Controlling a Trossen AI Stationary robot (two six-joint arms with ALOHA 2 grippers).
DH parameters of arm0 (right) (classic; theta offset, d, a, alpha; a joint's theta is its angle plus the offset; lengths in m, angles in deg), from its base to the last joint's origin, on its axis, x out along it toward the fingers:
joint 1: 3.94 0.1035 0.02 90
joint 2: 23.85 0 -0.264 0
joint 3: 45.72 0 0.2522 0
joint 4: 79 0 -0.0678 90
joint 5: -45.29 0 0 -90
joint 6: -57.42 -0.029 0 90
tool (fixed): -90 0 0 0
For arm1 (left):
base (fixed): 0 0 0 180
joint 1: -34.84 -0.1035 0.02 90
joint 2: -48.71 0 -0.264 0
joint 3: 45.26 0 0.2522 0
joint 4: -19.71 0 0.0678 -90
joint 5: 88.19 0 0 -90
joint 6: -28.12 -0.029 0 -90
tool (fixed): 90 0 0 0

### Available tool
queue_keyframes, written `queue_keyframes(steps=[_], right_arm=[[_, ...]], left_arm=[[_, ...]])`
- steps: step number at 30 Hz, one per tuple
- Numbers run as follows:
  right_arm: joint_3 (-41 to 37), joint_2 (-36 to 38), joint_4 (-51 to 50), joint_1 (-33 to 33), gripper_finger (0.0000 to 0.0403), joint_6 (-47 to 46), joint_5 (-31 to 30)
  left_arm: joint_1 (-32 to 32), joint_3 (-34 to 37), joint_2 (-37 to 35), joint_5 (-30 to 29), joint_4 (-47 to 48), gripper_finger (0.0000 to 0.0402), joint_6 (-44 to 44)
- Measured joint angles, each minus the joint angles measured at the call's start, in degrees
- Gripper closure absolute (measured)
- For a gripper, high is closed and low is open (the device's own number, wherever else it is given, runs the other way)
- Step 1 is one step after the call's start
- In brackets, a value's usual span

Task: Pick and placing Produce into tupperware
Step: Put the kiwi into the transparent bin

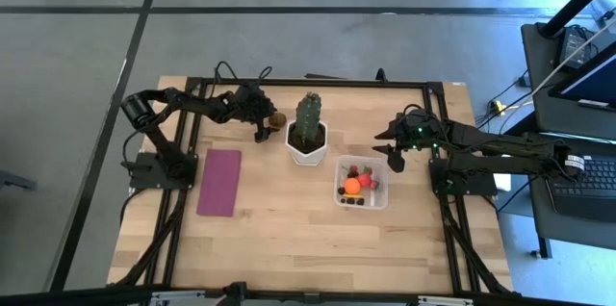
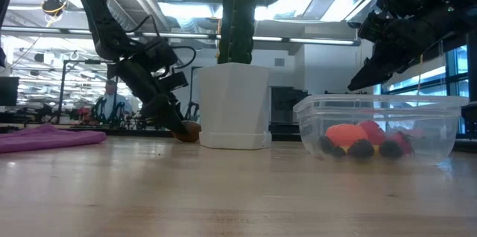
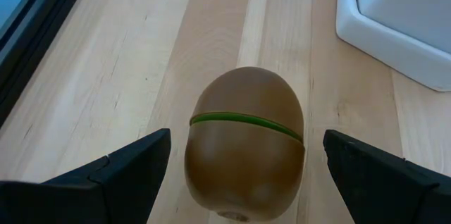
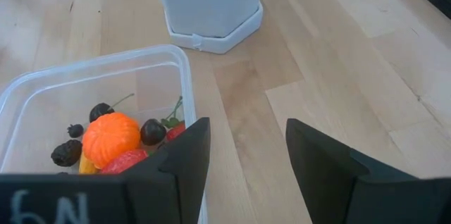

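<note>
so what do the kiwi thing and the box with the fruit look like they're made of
The brown egg-shaped kiwi looks like smooth moulded plastic: even satin sheen and a green seam line around it. The small clear box looks like thin glossy plastic, since the produce shows through its walls.

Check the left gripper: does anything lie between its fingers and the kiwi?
Nothing. The left wrist view shows the kiwi centred between the open left gripper fingers, with only bare wooden table in the gaps either side.

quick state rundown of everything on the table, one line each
kiwi: on the table between open fingers, not gripped
left gripper: open around the kiwi
right gripper: open, empty, above the tupperware's edge
tupperware: lidless, holding produce
cactus pot: upright
purple mat: lying flat
</note>
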Motion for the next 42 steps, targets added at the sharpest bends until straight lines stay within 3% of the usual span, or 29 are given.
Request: queue_keyframes(steps=[17, 36, 42], right_arm=[[0.0, 0.0, 0.0, 0.0, 0.0215, 0.0, 0.0], [0.0, 0.0, 0.0, 0.0, 0.0215, -0.2, 0.0], [0.0, 0.0, 0.0, 0.0, 0.0215, -0.2, 0.0]], left_arm=[[2.0, 0.0, 0.0, -4.5, -0.1, 0.0044, 3.3], [3.7, 0.0, 0.0, -10.2, -0.1, 0.0162, 3.4], [4.0, 0.0, 0.0, -10.1, -0.1, 0.0166, 3.4]])
